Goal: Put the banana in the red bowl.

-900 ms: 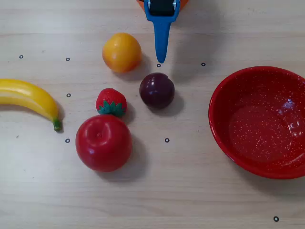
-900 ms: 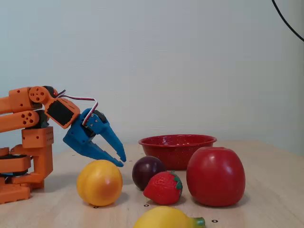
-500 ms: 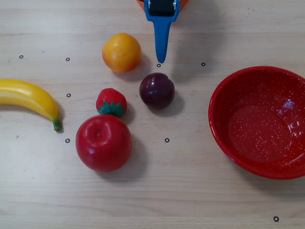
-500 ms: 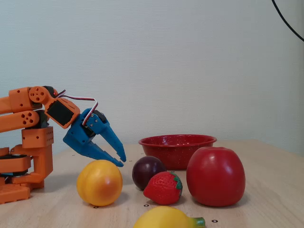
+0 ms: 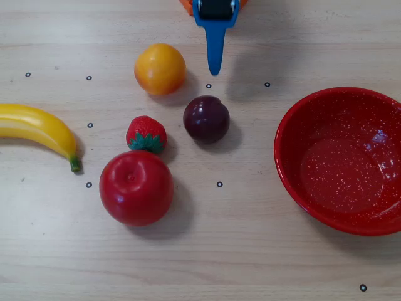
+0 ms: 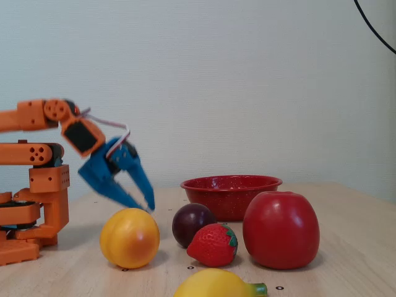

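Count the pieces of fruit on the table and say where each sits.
5. In the overhead view: yellow plastic banana far left, orange top, strawberry centre-left, dark plum centre, red apple below the strawberry. None looks hidden.

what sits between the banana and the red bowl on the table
In the overhead view, the strawberry, the apple and the plum lie between the banana and the red bowl.
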Robot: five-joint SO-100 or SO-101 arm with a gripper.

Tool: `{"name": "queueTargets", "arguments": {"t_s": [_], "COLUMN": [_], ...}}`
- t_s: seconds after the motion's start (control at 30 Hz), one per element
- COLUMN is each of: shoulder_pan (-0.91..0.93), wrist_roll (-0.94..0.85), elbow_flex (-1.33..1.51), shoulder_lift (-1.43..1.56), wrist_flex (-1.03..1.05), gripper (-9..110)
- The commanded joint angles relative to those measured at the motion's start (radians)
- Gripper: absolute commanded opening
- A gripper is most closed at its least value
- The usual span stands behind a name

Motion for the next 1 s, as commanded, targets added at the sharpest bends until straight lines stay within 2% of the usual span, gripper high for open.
{"name": "queueTargets", "arguments": {"t_s": [0.0,0.47,0.67,0.83,0.97], "shoulder_pan": [0.005,-0.074,-0.173,-0.293,-0.382], "wrist_roll": [-0.008,0.126,0.218,0.265,0.377], "elbow_flex": [-0.178,-0.879,-1.175,-1.408,-1.571], "shoulder_lift": [-0.061,-0.569,-0.816,-0.996,-1.118], "wrist_flex": [0.028,0.419,0.615,0.712,0.778], "gripper": [0,0,0,0,0]}}
